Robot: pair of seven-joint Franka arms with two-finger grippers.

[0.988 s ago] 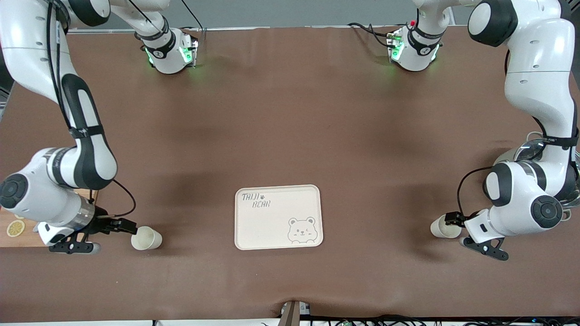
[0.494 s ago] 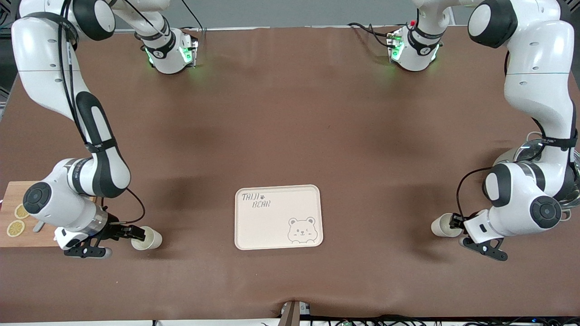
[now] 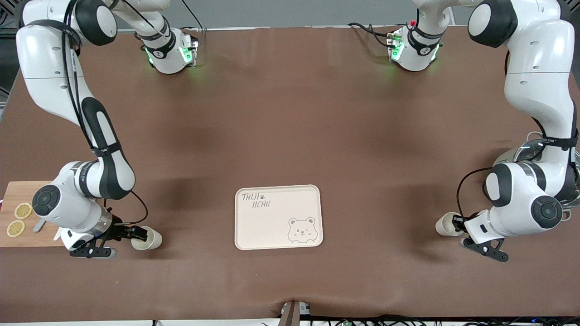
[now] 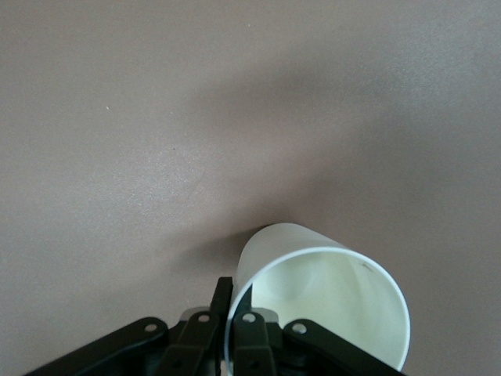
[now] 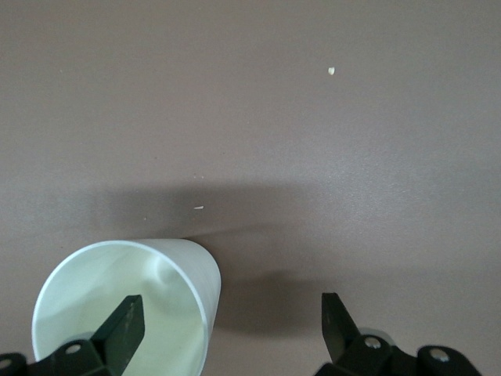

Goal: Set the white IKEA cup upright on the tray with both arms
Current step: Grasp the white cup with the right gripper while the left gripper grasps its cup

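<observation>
my right end effector (image 3: 141, 234) has slid its spread fingers over one cup's (image 3: 149, 239) rim, while my left end effector (image 3: 457, 223), grip unclear, half hides the other cup (image 3: 445, 224).

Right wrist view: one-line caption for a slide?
Right gripper, open, straddles the rim of a white plastic cup lying on its side on the brown table mat, one finger inside its mouth.

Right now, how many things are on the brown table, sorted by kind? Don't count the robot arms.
White plastic cups lying on their sides: 2
Cream-white rectangular tray with a bear face: 1
Wooden cutting board: 1
Yellow lemon slices on the board: 2
Knife on the board: 1
Pot at the right edge: 1
Total: 8
</observation>
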